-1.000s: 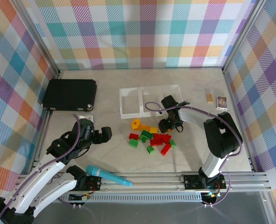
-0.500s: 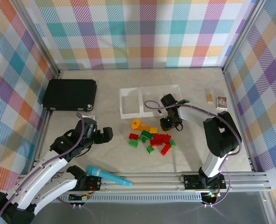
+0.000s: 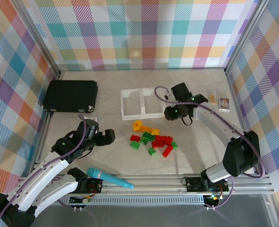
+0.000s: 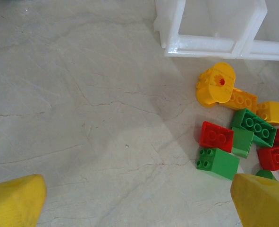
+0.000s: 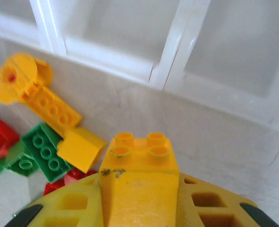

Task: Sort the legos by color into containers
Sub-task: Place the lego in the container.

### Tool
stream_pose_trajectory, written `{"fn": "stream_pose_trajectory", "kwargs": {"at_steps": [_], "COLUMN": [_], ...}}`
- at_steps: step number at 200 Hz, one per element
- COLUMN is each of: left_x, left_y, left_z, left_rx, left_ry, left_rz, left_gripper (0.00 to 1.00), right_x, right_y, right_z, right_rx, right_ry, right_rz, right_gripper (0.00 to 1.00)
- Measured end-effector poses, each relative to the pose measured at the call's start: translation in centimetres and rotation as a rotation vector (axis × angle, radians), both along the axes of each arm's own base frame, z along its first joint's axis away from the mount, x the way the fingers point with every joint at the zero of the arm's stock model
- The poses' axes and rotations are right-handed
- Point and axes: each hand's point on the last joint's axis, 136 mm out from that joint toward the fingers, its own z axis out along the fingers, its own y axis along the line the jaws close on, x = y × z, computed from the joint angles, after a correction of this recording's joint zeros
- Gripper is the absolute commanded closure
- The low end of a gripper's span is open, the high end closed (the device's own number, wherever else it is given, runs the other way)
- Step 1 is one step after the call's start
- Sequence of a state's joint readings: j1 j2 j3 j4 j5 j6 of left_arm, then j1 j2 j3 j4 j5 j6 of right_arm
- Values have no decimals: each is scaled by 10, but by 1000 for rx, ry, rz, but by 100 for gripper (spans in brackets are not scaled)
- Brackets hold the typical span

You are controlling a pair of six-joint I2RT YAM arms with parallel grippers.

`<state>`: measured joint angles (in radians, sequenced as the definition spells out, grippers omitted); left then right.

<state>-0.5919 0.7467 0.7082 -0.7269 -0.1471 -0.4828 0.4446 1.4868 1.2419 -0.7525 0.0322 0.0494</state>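
Beside the containers (image 3: 142,103) | right gripper (image 3: 169,113) is gripping a yellow lego (image 5: 139,156) for binning | left gripper (image 3: 105,136) is hovering, fingers (image 4: 16,201) spread

No writing is legible anywhere; the print on the small cards (image 3: 224,103) is too tiny to read

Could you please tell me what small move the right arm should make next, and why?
I would probably ease the right gripper forward until it hangs over one of the containers, and only then open it. It is shut on a yellow brick, and the right wrist view shows the containers' near wall just ahead of the brick, not yet under it.
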Motion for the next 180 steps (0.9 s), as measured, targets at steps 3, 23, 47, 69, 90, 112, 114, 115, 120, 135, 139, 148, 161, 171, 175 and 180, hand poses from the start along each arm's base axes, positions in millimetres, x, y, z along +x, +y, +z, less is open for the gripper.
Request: {"fn": "stream_pose_trajectory", "kwargs": {"at_steps": [3,23,47,69,90,112,114,115,120,135,139,148,161,171,175,180], "left_x": [0,-1,-1,0,0,1,2,2,2,3,3,4,5,5,5,5], "left_y": [0,-1,-2,-2,-2,-3,-3,-3,-3,-3,-3,-2,-1,0,1,2], "left_z": [0,0,-1,-2,-2,-3,-3,-3,-3,-3,-3,-2,-1,0,0,1], "left_rx": [0,-3,-4,-1,-1,0,0,1,1,3,4,6,6,3,2,1], "left_ry": [0,2,5,10,10,10,11,11,11,10,9,5,-7,-16,-19,-25], "left_rz": [-1,-5,-7,-7,-7,-7,-7,-6,-6,-3,-3,3,12,18,18,21], "left_gripper": [0,0,0,0,0,0,0,0,0,0,0,0,1,1,0,0], "right_x": [3,32,64,82,95,101,102,102,102,104,105,107,111,114,115,116], "right_y": [-2,-16,-28,-31,-27,-25,-25,-25,-25,-24,-24,-24,-23,-23,-23,-22], "right_z": [2,15,12,-1,-14,-29,-31,-32,-35,-43,-45,-49,-54,-57,-58,-60], "right_rx": [3,15,11,-4,-19,-33,-36,-36,-40,-50,-51,-55,-59,-63,-65,-66], "right_ry": [-4,-30,-24,1,27,49,53,54,59,76,78,84,88,91,94,96], "right_rz": [-9,-77,-130,-140,-133,-121,-118,-118,-116,-110,-109,-107,-100,-96,-95,-93], "right_gripper": [84,85,85,84,84,83,83,83,83,83,83,82,81,81,80,79]}}
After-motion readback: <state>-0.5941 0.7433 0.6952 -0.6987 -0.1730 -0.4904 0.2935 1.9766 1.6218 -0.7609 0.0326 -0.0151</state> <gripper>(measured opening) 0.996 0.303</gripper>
